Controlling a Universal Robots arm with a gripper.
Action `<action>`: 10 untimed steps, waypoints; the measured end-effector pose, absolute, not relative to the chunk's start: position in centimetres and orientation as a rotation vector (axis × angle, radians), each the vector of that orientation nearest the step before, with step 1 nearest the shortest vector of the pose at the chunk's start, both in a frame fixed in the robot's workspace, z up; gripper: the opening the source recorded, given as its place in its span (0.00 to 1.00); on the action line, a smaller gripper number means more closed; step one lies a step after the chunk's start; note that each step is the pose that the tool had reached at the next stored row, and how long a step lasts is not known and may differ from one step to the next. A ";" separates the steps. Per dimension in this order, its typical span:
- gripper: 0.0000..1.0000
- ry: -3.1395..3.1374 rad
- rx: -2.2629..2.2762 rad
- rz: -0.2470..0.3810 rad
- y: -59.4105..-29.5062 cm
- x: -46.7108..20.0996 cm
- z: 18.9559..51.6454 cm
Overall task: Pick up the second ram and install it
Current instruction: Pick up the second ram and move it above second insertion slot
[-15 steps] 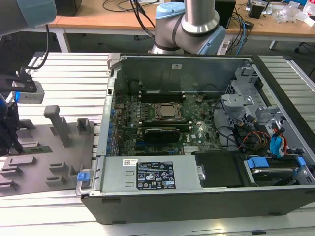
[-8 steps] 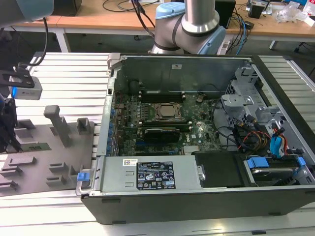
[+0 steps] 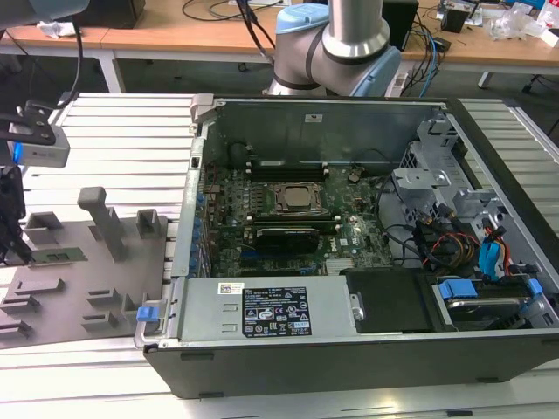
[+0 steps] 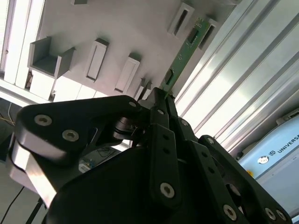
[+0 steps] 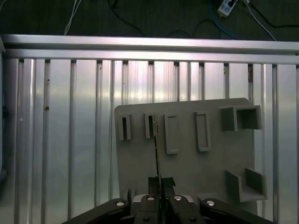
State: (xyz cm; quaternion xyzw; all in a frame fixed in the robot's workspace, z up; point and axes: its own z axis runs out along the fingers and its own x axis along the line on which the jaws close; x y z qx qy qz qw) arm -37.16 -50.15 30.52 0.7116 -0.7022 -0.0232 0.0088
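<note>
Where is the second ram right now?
The second ram is pinched in the gripper over the gray fixture plate, at the exterior view's left, beside the open computer case.

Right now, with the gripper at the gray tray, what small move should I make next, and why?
Probably a short lift straight away from the gray tray. The gripper looks shut on the second ram, whose far end sits close by a tray slot; I cannot tell that it is clear. The open computer case lies toward the exterior view's right.
</note>
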 end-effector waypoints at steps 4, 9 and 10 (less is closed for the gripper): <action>0.14 -2.194 2.223 -0.072 -50.1 -37.2 31.0; 0.14 -2.194 2.223 -0.072 -50.1 -37.2 32.0; 0.14 -2.194 2.223 -0.072 -50.1 -37.2 32.8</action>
